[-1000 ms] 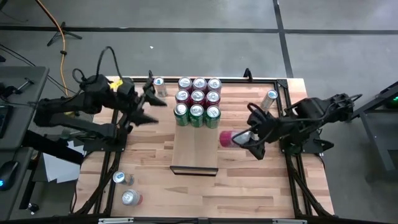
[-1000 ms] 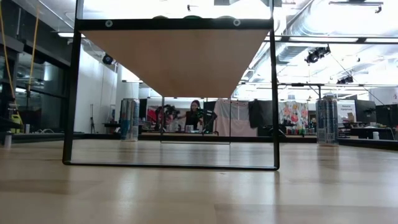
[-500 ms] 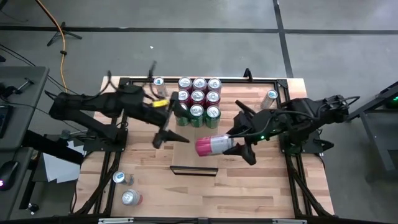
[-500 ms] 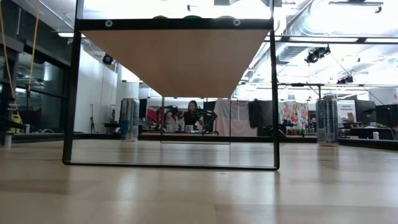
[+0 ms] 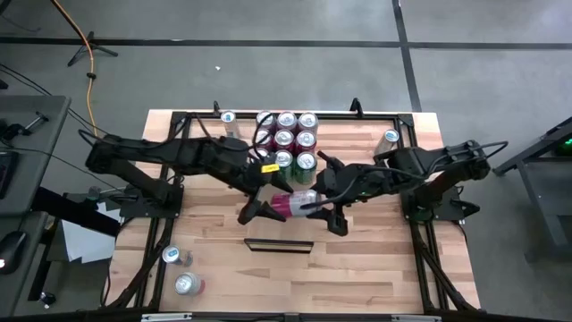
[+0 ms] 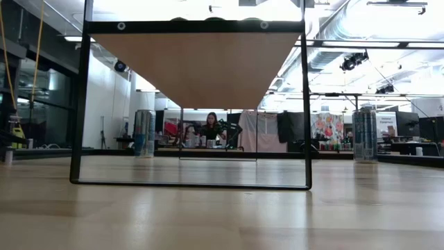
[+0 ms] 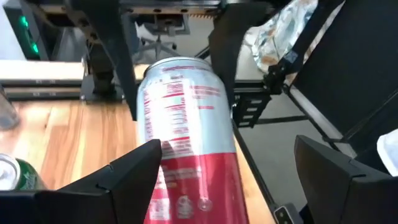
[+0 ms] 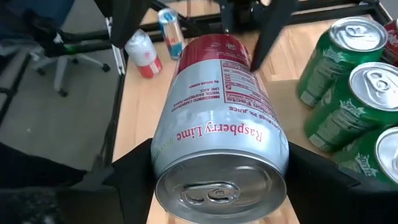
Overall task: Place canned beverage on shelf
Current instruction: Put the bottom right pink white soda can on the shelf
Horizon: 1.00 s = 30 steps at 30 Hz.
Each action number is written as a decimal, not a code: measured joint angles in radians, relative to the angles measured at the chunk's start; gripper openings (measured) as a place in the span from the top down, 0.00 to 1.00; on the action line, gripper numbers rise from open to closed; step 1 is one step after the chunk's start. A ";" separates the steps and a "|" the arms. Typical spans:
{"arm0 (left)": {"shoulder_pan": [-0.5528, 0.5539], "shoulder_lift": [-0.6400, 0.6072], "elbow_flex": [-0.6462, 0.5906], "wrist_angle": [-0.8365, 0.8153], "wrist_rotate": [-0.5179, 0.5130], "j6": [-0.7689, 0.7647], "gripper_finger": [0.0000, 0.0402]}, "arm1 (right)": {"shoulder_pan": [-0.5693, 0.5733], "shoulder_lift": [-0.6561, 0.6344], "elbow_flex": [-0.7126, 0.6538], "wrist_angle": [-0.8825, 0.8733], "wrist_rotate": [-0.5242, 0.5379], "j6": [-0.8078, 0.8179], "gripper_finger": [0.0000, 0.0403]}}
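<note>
A canned beverage [image 5: 295, 204], silver at its tab end and red at the other, lies level in the air over the pale shelf [image 5: 279, 225]. My right gripper [image 5: 327, 207] is shut on it. My left gripper [image 5: 261, 202] is open at the red end. In the left wrist view its fingers [image 7: 134, 171] stand on either side of the can [image 7: 186, 143]. Whether one finger touches it I cannot tell. Several red and green cans [image 5: 284, 143] stand upright on the shelf's far end. In the low view the shelf's underside [image 6: 194, 69] shows on its dark frame. My right gripper pinches the can near its tab end [image 8: 186, 140], one finger [image 8: 134, 171] on each side of the round wall. The fingers come from the table's right, slanting a little down, and lie along the can. The can lies level, lifted clear above the shelf, with its red end toward the left arm.
Loose silver cans stand on the butcher-block table: one at the far left [image 5: 228, 118], one at the far right [image 5: 391, 137], two at the near left [image 5: 179, 270]. A dark frame [image 5: 179, 121] runs around the table. The shelf's near half [image 5: 279, 231] is bare.
My left gripper has swung from the table's far left toward the middle and tipped closer to level, ending at the can's red end. My right gripper has carried the can toward the table's left, over the shelf, rolling its wrist as it went.
</note>
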 joint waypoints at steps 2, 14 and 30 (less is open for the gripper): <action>0.000 0.012 0.000 -0.008 -0.001 -0.010 0.25 | -0.003 0.008 -0.001 0.003 -0.006 -0.024 0.31; 0.000 0.034 0.000 -0.089 -0.001 -0.040 0.25 | -0.007 0.012 0.000 0.093 0.012 -0.104 0.31; 0.044 0.020 -0.001 -0.180 -0.015 -0.067 0.43 | -0.018 0.012 0.001 0.120 0.016 -0.078 0.12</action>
